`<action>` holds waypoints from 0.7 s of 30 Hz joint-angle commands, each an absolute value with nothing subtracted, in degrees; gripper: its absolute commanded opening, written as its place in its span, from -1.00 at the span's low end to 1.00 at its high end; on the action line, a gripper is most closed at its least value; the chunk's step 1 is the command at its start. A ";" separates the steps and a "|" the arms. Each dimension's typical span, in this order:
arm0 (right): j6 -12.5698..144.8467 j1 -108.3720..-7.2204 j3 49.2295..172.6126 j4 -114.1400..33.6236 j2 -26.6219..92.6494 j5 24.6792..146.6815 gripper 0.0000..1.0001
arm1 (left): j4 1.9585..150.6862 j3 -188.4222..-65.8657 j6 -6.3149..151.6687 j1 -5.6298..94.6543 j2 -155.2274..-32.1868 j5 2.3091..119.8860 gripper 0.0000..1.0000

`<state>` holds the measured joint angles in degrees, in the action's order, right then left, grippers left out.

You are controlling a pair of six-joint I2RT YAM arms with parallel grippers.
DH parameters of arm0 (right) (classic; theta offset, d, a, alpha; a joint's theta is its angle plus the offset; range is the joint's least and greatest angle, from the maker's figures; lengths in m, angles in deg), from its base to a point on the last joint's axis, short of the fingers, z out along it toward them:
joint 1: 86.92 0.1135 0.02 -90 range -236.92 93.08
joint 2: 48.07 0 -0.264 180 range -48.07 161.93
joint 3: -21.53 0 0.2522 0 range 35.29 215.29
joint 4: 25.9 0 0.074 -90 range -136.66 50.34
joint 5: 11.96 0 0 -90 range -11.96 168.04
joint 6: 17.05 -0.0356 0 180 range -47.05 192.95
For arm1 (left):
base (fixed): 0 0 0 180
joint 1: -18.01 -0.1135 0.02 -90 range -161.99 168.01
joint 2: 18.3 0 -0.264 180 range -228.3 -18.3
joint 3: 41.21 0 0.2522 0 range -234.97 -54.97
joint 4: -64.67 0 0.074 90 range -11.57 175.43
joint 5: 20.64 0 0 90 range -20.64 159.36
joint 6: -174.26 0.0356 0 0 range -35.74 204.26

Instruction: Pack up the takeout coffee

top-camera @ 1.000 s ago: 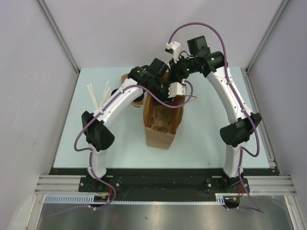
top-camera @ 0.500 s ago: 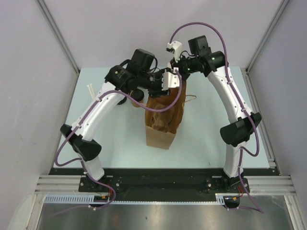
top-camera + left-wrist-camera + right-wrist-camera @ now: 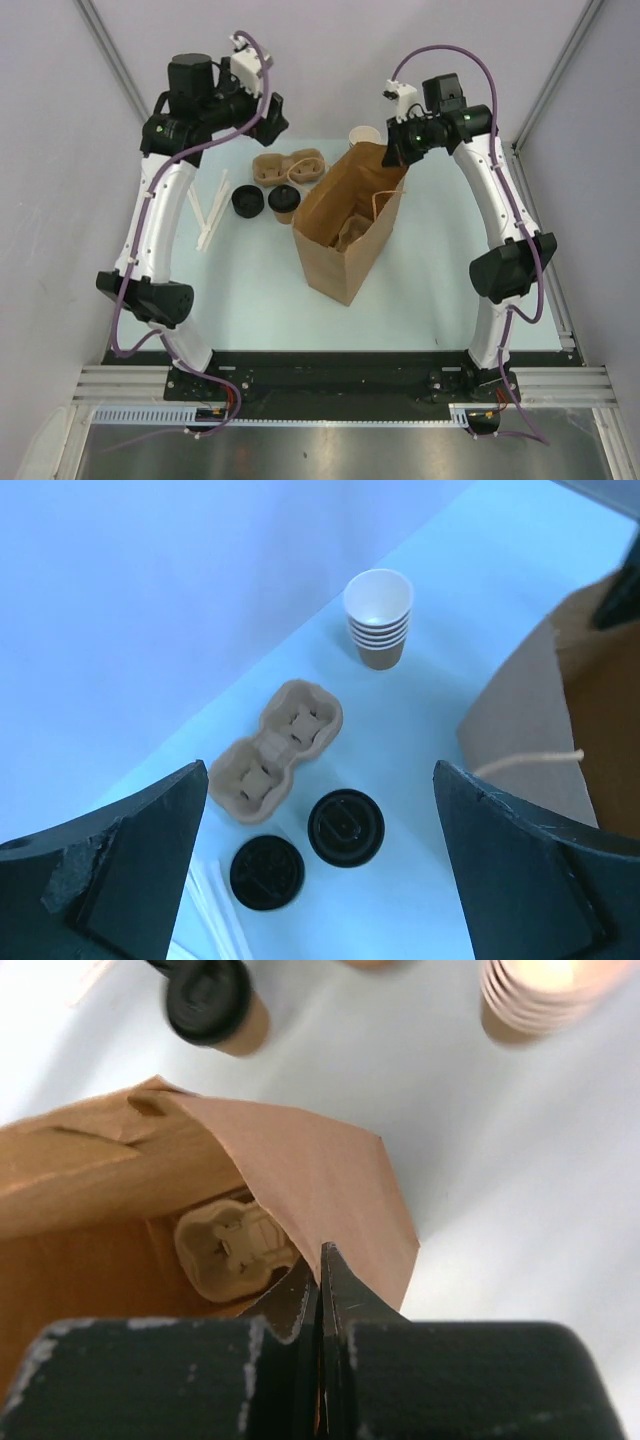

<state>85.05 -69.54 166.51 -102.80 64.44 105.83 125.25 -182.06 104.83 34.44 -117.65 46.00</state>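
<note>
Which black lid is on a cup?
The lid nearer the bag: a tan cup shows under it. The other lid lies flat alone.

Table (image 3: pixel 250 300): pale mint top, matte, spanning the bay wall to wall. Walls (image 3: pixel 320 60) (left, back, right): plain lavender-grey panels, meeting at slanted aluminium struts (image 3: pixel 120 72) in the back corners. Near edge: silver slotted rails (image 3: pixel 120 385), then a brushed steel sheet (image 3: pixel 340 450). Light even and diffuse, shadows soft.
</note>
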 commanded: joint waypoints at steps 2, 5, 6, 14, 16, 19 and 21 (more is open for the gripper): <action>78.24 -71.19 160.64 -102.86 58.03 101.52 -1.00 | 118.45 -174.97 88.14 28.22 -114.38 49.15 0.99; 76.82 -71.45 157.30 -102.77 56.09 100.63 -1.00 | 115.61 -167.40 86.72 27.06 -113.57 53.17 0.99; 76.39 -71.54 156.41 -102.59 54.87 100.54 -1.00 | 116.04 -166.60 86.02 27.07 -114.36 54.58 0.99; 75.77 -72.86 151.22 -103.29 50.02 99.57 -0.74 | 116.29 -159.21 84.61 27.07 -118.75 58.03 0.99; 75.85 -73.21 150.16 -103.65 48.71 99.40 -0.69 | 120.59 -162.45 85.48 27.41 -122.70 57.05 0.99; 75.94 -74.35 148.58 -104.26 47.13 99.48 -0.64 | 121.93 -164.31 88.03 29.43 -126.14 61.70 0.99; 75.94 -75.23 147.97 -104.79 46.51 99.75 -0.53 | 122.11 -164.57 89.26 30.75 -127.45 62.07 0.99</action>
<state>76.83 -73.73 148.98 -103.65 49.97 100.06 120.10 -161.47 87.24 27.92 -125.48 59.32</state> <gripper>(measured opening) 0.204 0.994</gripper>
